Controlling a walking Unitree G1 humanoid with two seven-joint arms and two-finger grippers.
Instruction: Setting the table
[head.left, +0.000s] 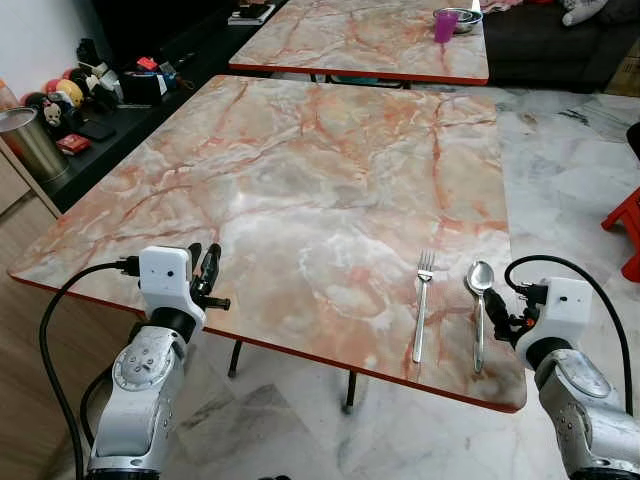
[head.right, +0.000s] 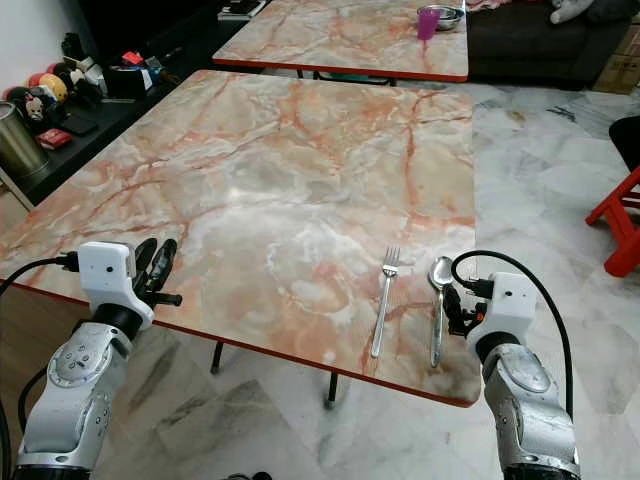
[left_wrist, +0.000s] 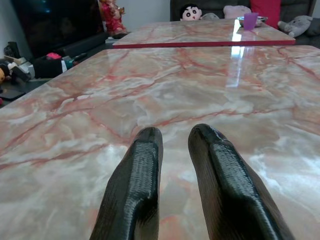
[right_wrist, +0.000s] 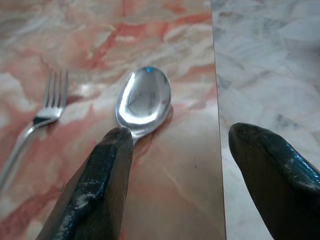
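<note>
Beside spoon (right_wrist: 144, 102), right pincer (right_wrist: 180, 150) wide apart, empty

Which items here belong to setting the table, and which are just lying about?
Job in hand:
fork
spoon
near marble table
right gripper, open beside the spoon

Lying about:
purple cup
metal bowl
steel tumbler
toys on the black shelf

Purple cup (head.left: 445, 25), metal canister (head.left: 28, 140), red stool (head.left: 626, 222)
</note>
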